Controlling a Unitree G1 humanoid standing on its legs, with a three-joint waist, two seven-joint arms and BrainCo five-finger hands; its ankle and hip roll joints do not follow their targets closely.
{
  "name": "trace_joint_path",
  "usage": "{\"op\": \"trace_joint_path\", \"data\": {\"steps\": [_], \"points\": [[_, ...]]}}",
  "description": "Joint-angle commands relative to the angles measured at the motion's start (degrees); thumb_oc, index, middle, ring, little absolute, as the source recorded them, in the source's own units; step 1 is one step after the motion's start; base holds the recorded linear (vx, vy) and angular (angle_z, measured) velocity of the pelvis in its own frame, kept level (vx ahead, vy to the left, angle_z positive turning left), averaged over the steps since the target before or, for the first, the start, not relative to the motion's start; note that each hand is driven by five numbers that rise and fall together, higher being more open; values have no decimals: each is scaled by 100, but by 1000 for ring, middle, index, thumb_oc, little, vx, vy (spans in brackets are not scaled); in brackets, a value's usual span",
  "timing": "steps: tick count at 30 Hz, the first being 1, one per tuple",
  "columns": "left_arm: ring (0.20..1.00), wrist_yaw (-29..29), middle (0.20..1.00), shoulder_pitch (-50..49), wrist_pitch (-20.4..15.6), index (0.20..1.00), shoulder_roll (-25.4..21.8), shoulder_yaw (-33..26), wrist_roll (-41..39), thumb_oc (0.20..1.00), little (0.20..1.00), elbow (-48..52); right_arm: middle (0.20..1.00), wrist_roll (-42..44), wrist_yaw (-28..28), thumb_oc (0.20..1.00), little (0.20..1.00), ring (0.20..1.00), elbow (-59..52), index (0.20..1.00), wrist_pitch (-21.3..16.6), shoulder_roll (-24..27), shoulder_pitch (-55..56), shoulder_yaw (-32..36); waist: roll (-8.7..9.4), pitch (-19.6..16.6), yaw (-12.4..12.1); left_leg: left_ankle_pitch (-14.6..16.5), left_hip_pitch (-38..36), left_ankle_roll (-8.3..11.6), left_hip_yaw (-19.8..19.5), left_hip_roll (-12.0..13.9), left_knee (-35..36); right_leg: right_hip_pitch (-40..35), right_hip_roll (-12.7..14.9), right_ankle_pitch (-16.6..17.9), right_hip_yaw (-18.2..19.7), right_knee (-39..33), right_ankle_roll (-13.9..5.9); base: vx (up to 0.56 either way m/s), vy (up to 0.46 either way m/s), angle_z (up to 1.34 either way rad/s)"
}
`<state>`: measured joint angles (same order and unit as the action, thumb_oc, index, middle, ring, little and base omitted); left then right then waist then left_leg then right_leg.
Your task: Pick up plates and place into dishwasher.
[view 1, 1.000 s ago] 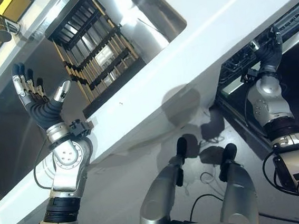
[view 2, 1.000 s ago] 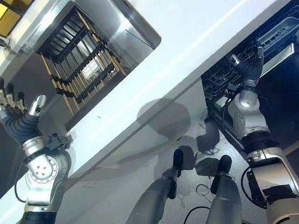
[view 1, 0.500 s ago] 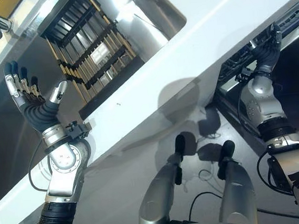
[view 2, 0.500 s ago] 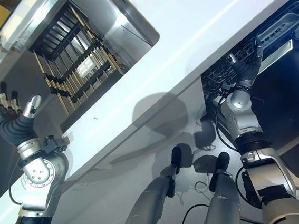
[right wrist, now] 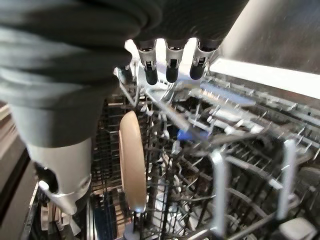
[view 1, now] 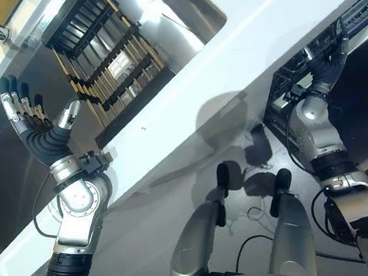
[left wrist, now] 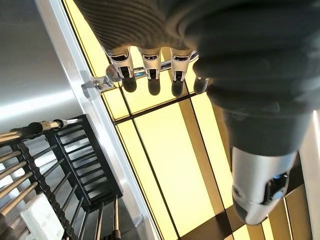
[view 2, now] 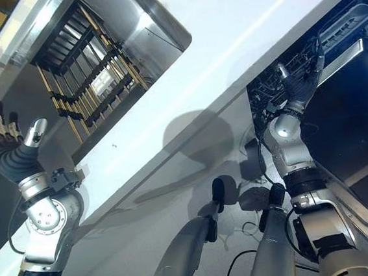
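A tan plate [right wrist: 132,160] stands on edge in the dishwasher rack [right wrist: 235,165], centre-left of the right wrist view, beside the empty right hand [right wrist: 165,55], fingers relaxed. Left hand [view 1: 33,126] is spread over the sink [view 1: 5,175], near a dish rack [view 1: 108,60] upper left.

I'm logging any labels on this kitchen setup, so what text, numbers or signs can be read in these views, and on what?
None can be read.
The white tag on the dish rack in the sink: blank or too blurred to read.
The tan plate standing in the dishwasher rack: no markings visible.
The left hand and right hand: no print visible.
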<state>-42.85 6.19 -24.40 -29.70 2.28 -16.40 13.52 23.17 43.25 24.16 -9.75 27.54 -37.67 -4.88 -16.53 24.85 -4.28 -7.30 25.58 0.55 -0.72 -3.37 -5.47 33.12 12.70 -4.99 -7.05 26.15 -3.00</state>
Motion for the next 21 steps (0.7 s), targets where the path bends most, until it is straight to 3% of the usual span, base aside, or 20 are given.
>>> {"op": "trace_joint_path", "data": {"steps": [1, 11, 21], "points": [[1000, -162, 1000, 610, -93, 1000, 48, -72, 623, 1000, 1000, -667, 1000, -268, 199, 1000, 1000, 1000, -696, 1000, -222, -83, -131, 287, 224, 494, 410, 561, -101, -136, 179, -368, -552, -494, 359, 1898, 1147, -2140, -336, -26, -45, -7], [1000, -109, 1000, 666, -3, 1000, 94, -108, 705, 1000, 1000, -629, 1000, -545, 570, 1000, 1000, 1000, -1123, 1000, -20, -131, 506, 565, 363, 493, 745, 744, -409, -118, 339, -284, -664, -748, 268, 1853, 1329, -2165, -328, -2, -41, -15], [1000, 130, 1000, 595, 143, 1000, 121, -175, 750, 1000, 1000, -627, 1000, -473, 954, 1000, 1000, 1000, -1462, 1000, -72, -297, 1558, 963, 697, 142, 1056, 1040, -778, -114, 587, -61, -891, -1122, 154, 1713, 1394, -2124, -293, 41, -58, -13]]}}
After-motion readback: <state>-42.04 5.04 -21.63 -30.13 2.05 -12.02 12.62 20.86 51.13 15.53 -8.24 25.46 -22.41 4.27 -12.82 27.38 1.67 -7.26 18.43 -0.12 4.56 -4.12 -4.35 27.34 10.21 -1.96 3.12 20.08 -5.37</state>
